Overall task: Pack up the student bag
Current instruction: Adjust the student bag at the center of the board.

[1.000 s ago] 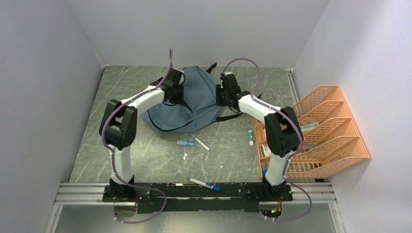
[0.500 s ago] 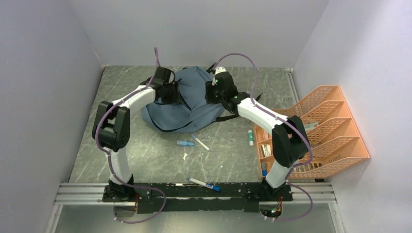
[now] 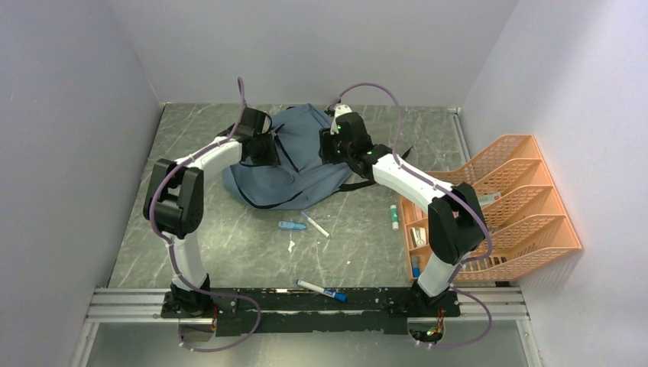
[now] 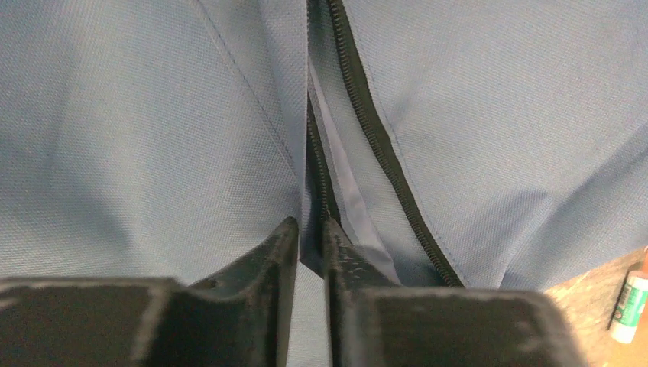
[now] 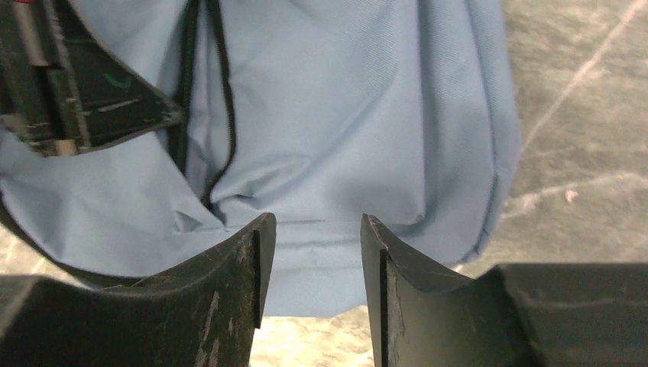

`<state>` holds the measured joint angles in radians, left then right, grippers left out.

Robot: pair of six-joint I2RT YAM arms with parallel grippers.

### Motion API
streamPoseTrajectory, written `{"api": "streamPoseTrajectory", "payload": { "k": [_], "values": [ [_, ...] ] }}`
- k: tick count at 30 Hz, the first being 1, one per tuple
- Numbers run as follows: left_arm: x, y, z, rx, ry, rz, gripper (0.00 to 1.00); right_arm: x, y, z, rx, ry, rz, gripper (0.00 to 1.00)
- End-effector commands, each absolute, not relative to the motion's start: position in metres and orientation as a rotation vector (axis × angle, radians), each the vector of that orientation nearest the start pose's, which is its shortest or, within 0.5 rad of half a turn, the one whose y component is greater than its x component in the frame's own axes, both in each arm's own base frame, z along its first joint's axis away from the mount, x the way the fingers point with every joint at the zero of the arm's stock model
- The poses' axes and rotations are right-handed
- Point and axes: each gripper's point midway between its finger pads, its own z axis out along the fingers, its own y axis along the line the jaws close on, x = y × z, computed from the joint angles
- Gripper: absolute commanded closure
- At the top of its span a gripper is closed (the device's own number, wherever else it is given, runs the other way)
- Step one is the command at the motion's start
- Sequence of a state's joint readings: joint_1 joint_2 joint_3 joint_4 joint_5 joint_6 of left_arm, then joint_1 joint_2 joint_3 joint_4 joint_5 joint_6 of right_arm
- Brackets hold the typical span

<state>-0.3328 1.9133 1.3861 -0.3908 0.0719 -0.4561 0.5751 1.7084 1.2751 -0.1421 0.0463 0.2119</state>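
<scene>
- Soft grey-blue fabric student bag point(image 3: 302, 157) with black zippers, slumped flat at the far middle of the dark marbled counter point(image 3: 229, 245), between the two arms.
- Only from the top camera: left fingers point(image 3: 266, 147) down at the bag's left side, right fingers point(image 3: 330, 145) at its right side. Orange plastic mesh tray rack point(image 3: 520, 206) at the counter's right edge, well apart from the bag. Short blue pen point(image 3: 291, 225) just in front of the bag. White marker with a blue cap point(image 3: 321, 290) near the arm bases.
- Only from the left wrist: left fingers point(image 4: 290, 237) drawn to a narrow slit, the bag's point(image 4: 153, 115) black zipper edge running down between the tips. Pinched or merely flanked, cannot tell. White tube with a green band point(image 4: 628, 310) on the counter past the bag's edge.
- Only from the right wrist: right fingers point(image 5: 256, 245) apart, nothing between them, poised over the bag's point(image 5: 328, 115) rounded end. Left fingers point(image 5: 99, 107) at upper left, against the zipper.
</scene>
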Motion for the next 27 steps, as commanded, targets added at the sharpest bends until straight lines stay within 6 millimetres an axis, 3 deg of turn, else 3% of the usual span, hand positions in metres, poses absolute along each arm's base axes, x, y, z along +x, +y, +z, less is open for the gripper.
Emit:
{"api": "streamPoseTrajectory", "payload": {
  "k": [1, 5, 11, 19, 27],
  "values": [
    [0.429, -0.170, 0.062, -0.187, 2.531, -0.383, 0.84, 0.409, 0.302, 0.174, -0.480, 2.092, 0.495, 0.51],
    [0.418, -0.166, 0.051, -0.254, 2.536, -0.379, 0.94, 0.408, 0.334, 0.172, -0.575, 2.078, 0.496, 0.50],
    [0.404, -0.170, 0.033, -0.329, 2.533, -0.454, 0.95, 0.418, 0.376, 0.159, -0.679, 2.054, 0.479, 0.46],
    [0.391, -0.166, 0.015, -0.404, 2.530, -0.465, 0.95, 0.449, 0.386, 0.115, -0.718, 2.071, 0.323, 0.43],
    [0.385, -0.170, 0.005, -0.411, 2.549, -0.494, 0.95, 0.465, 0.382, 0.097, -0.764, 2.052, 0.201, 0.38]
  ]
}}
